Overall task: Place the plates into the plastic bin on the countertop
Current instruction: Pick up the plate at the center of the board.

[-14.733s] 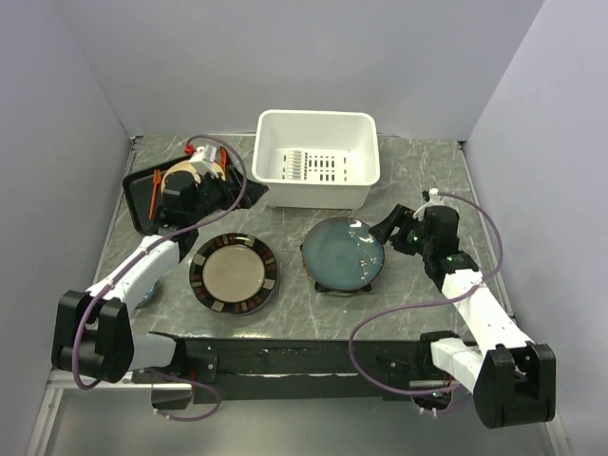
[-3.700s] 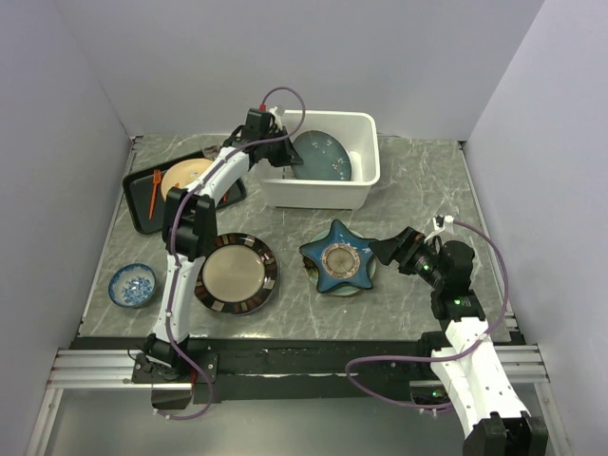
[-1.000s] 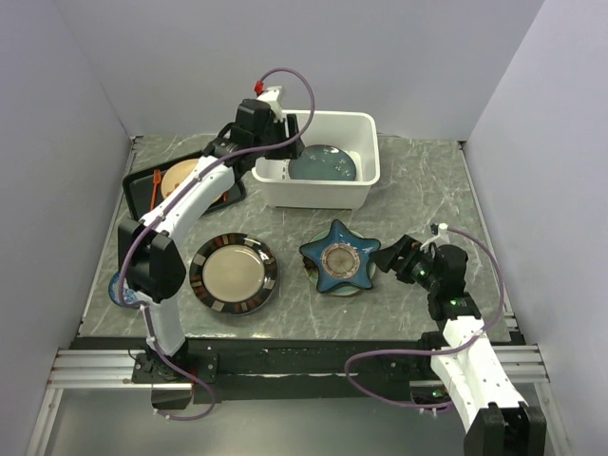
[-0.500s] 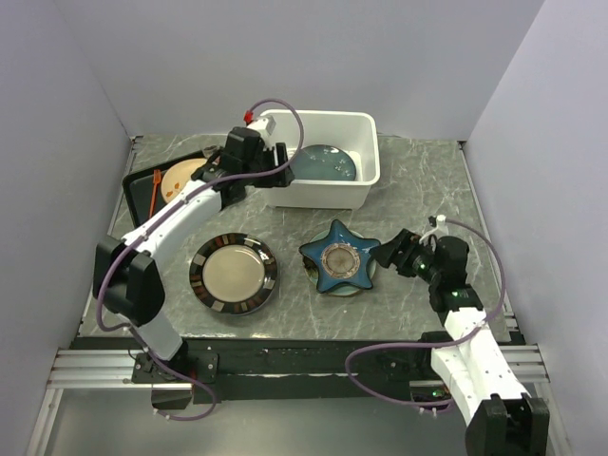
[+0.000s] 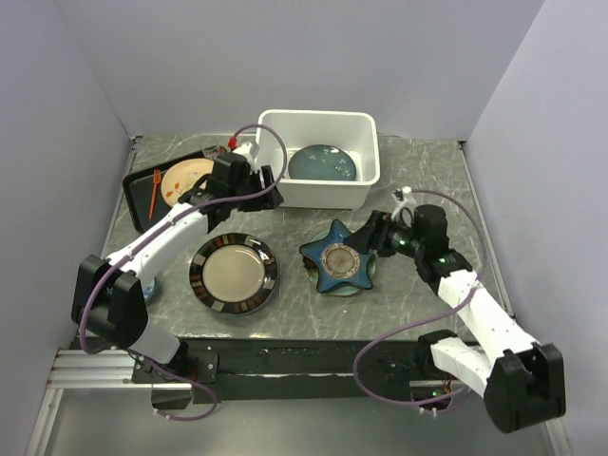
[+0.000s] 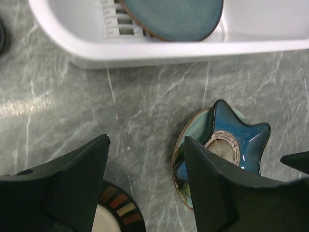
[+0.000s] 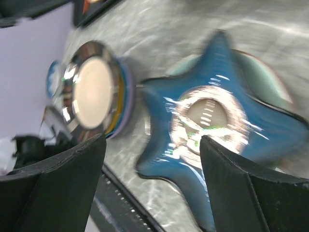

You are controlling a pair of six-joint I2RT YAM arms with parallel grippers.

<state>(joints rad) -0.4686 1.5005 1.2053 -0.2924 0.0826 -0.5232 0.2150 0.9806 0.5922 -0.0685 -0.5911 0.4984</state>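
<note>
Right gripper (image 5: 372,234) — spread, empty — should take the star plate (image 5: 340,258) (just before the plastic bin (image 5: 323,196)) by one raised tip; left gripper (image 6: 146,142) likewise spread, empty.

Soft, even overhead light is seen; shadows are faint. Glare is thrown on the counter (image 6: 29,104) and the star plate (image 7: 212,116), which is smeared by motion blur.

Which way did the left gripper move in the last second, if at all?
Yes. The left gripper has drawn back from over the left end of the white rectangular plastic bin, toward the near side, now above the grey marbled countertop.
</note>
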